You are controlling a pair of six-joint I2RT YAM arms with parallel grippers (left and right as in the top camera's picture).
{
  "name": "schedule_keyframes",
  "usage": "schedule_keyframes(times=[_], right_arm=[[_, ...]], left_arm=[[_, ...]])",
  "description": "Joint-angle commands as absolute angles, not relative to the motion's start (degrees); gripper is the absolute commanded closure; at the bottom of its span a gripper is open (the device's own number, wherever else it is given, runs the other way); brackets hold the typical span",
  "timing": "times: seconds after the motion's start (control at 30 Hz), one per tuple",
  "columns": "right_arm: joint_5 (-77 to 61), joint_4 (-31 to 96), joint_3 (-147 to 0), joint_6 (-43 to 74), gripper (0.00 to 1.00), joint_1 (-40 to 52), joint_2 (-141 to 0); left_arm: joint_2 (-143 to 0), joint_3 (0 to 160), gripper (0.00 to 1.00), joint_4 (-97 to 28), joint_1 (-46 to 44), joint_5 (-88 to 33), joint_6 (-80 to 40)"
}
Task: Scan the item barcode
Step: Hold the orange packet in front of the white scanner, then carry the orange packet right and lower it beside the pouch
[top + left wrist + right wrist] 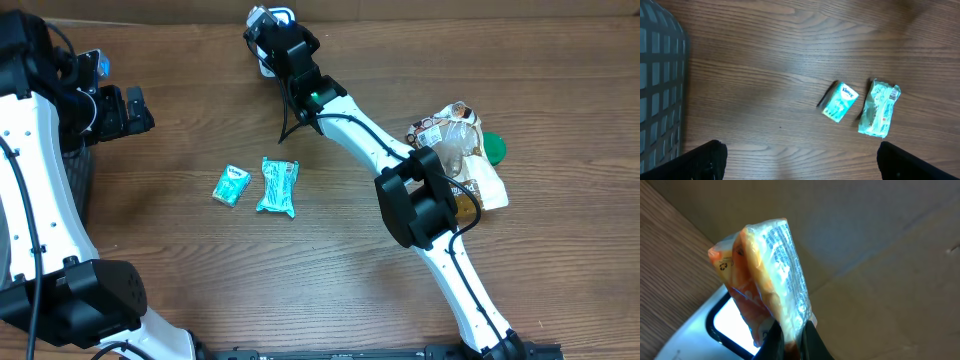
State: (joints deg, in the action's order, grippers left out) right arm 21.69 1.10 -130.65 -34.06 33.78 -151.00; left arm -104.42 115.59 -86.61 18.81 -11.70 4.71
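Observation:
My right gripper (792,342) is shut on the bottom edge of the item, an orange snack packet (762,275) in clear wrap with white print. It holds the packet upright over a white scanner (695,335) whose window glows white. No barcode is legible on the packet. In the overhead view the right gripper (275,35) is at the table's far edge, top centre. My left gripper (805,167) is open and empty above bare wood, and in the overhead view the left gripper (125,110) sits at the far left.
A teal tissue pack (231,186) and a teal wrapped packet (277,187) lie mid-table, also seen as the tissue pack (840,101) and packet (880,107). A dark mesh basket (660,90) stands at left. A pile of packets (455,150) lies at right. A cardboard wall (880,240) backs the scanner.

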Motion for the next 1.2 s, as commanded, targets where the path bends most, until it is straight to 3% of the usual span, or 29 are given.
schedule_keyframes(times=[0.0,0.3,0.57,0.9,1.17], right_arm=[[19.9,2.7,-131.1,-27.3,0.96,33.5,-143.3],[7.2,22.3,-131.1,-8.8,0.96,31.7,-129.2],[-2.2,49.1,-131.1,8.0,0.96,28.1,-114.7],[-4.1,81.6,-130.6,15.7,0.96,23.0,-107.5],[-0.4,84.5,-114.3,17.9,0.96,21.1,-107.7]], left_arm=[[-104.2,115.9,0.0,-86.5,19.0,-11.6,5.6],[-104.2,115.9,0.0,-86.5,19.0,-11.6,5.6],[-104.2,115.9,0.0,-86.5,19.0,-11.6,5.6],[-104.2,115.9,0.0,-86.5,19.0,-11.6,5.6],[-104.2,115.9,0.0,-86.5,19.0,-11.6,5.6]])
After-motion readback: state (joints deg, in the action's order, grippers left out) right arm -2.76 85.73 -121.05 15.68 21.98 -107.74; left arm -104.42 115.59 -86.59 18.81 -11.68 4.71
